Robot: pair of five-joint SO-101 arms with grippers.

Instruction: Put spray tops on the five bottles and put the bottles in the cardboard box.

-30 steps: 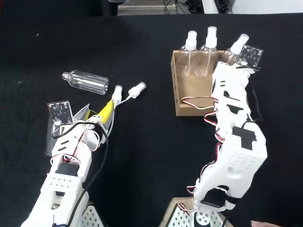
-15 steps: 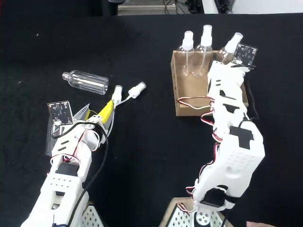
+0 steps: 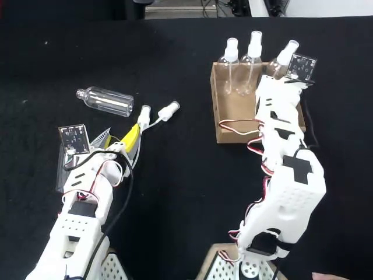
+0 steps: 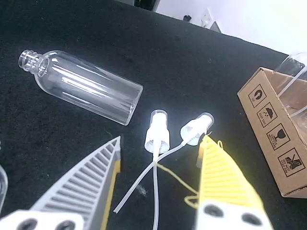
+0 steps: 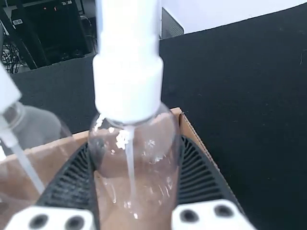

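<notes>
Right gripper [image 5: 136,172] clenched on a capped bottle [image 5: 129,139] at the cardboard box's [image 3: 220,116] 1 o'clock corner, long axis near upright, sprayer tipped toward 1 o'clock. Left gripper [image 4: 160,143] gapes over loose spray tops [image 4: 157,137] — the uncapped bottle [image 3: 105,100] lies flat, neck toward 9 o'clock.

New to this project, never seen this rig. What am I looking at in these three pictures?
Two small robot arms sit at a black table. One picture looks down from overhead; the other two come from a camera on each arm's wrist. The left tool is open above two loose spray tops, beside an uncapped bottle lying on its side. The right tool grips a third capped bottle at the cardboard box, where two capped bottles stand.
</notes>
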